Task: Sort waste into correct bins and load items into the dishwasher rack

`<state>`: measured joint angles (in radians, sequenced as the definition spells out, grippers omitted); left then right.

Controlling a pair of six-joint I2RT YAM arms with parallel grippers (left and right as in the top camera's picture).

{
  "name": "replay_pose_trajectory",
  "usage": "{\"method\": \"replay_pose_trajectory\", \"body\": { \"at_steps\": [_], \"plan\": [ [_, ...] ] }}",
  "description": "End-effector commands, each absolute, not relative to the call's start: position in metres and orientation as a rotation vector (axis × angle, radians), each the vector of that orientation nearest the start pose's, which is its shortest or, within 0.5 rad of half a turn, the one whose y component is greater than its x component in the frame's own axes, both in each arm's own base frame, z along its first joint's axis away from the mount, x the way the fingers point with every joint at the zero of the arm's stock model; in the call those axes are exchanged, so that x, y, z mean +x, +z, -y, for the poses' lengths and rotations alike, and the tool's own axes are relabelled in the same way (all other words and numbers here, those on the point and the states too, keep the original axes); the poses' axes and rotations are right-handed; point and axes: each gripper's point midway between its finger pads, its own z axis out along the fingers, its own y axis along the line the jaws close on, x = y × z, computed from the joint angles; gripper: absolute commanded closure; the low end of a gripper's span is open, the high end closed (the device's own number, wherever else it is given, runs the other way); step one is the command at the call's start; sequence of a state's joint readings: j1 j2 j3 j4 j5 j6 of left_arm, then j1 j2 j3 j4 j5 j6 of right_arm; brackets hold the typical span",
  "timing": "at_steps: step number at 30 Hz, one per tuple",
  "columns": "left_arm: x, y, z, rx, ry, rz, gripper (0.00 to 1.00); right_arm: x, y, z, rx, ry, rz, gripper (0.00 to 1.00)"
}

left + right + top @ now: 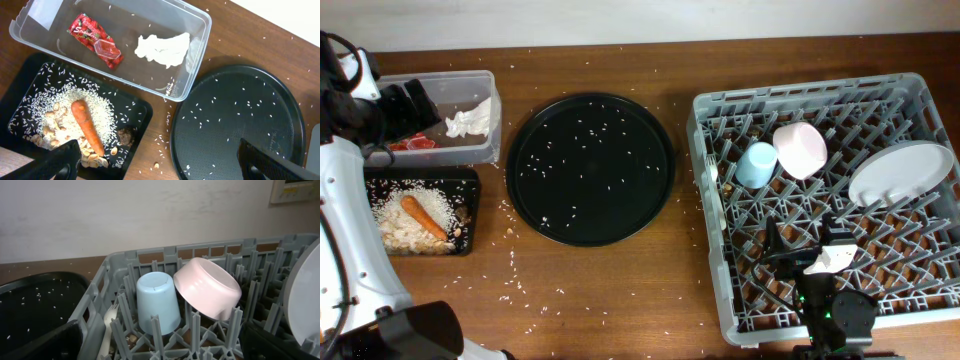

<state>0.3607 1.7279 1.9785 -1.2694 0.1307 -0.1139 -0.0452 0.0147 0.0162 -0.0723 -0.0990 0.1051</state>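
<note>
Now | light blue cup [157, 302], pink bowl [210, 287], plate [900, 172], fork [107, 325] in rack [97, 287] | red wrapper [95, 40], napkin [162, 49] in clear tub [197, 60] | carrot [86, 125] on rice [62, 107], black tray [137, 112] | left jaws, right jaws: wide, empty

Place: a robot test bench, staged as a kitchen clean-up.
Surface: bare wooden table [610, 290], and there's rice scattered all round the round tray [525, 190].
Right of the round tray: a grey dish rack [715, 250], sitting straight on the table.
Left of the round tray: clear tub [485, 85] and black tray [470, 215], set out as bins.
Behind the round tray: plain off-white wall [125, 215], with a small panel [295, 190] up to the right.
Far left of the round tray: a white robot arm [355, 230].
</note>
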Motion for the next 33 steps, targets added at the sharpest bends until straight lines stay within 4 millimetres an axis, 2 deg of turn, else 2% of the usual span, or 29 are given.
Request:
{"method": "replay_pose_trajectory", "body": {
  "at_steps": [1, 2, 3, 6, 8, 11, 14, 16, 19, 23, 24, 25, 27, 28, 30, 33],
  "plan": [
    [0.383, 0.283, -0.124, -0.575, -0.059, -2.548, 0.01, 0.246, 0.159, -0.004, 0.054, 0.121, -1.636, 0.01],
    [0.381, 0.289, -0.122, -0.562, -0.028, -2.536, 0.01, 0.246, 0.159, -0.004, 0.054, 0.121, -1.636, 0.01],
    [0.385, 0.301, -0.111, -0.507, -0.024, -2.501, 0.01, 0.246, 0.159, -0.004, 0.054, 0.121, -1.636, 0.01],
    [0.417, 0.342, -0.07, -0.207, -0.004, -2.343, 0.01, 0.246, 0.159, -0.004, 0.054, 0.121, -1.636, 0.01],
    [0.428, 0.365, -0.039, -0.029, 0.006, -2.254, 0.01, 0.246, 0.159, -0.004, 0.054, 0.121, -1.636, 0.01],
    [0.438, 0.389, -0.014, 0.072, -0.011, -2.146, 0.01, 0.246, 0.159, -0.004, 0.054, 0.121, -1.636, 0.01],
    [0.447, 0.404, 0.0, 0.12, -0.067, -2.043, 0.01, 0.246, 0.159, -0.004, 0.054, 0.121, -1.636, 0.01],
    [0.448, 0.402, 0.008, 0.157, -0.109, -1.973, 0.01, 0.246, 0.159, -0.004, 0.054, 0.121, -1.636, 0.01],
    [0.438, 0.38, 0.015, 0.188, -0.128, -1.866, 0.01, 0.246, 0.159, -0.004, 0.054, 0.121, -1.636, 0.01],
    [0.404, 0.332, 0.017, 0.192, -0.113, -1.793, 0.01, 0.246, 0.159, -0.004, 0.054, 0.121, -1.636, 0.01],
    [0.394, 0.321, 0.017, 0.189, -0.108, -1.782, 0.01, 0.246, 0.159, -0.004, 0.054, 0.121, -1.636, 0.01],
    [0.368, 0.292, 0.011, 0.16, -0.072, -1.787, 0.01, 0.246, 0.159, -0.004, 0.054, 0.121, -1.636, 0.01],
    [0.346, 0.272, 0.005, 0.127, -0.031, -1.796, 0.01, 0.246, 0.159, -0.004, 0.054, 0.121, -1.636, 0.01],
    [0.328, 0.258, 0.0, 0.101, 0.004, -1.782, 0.01, 0.246, 0.159, -0.004, 0.054, 0.121, -1.636, 0.01],
    [0.305, 0.245, -0.001, 0.094, 0.019, -1.738, 0.01, 0.246, 0.159, -0.004, 0.054, 0.121, -1.636, 0.01],
    [0.281, 0.23, 0.0, 0.087, 0.018, -1.654, 0.01, 0.246, 0.159, -0.004, 0.054, 0.121, -1.636, 0.01]
  ]
}}
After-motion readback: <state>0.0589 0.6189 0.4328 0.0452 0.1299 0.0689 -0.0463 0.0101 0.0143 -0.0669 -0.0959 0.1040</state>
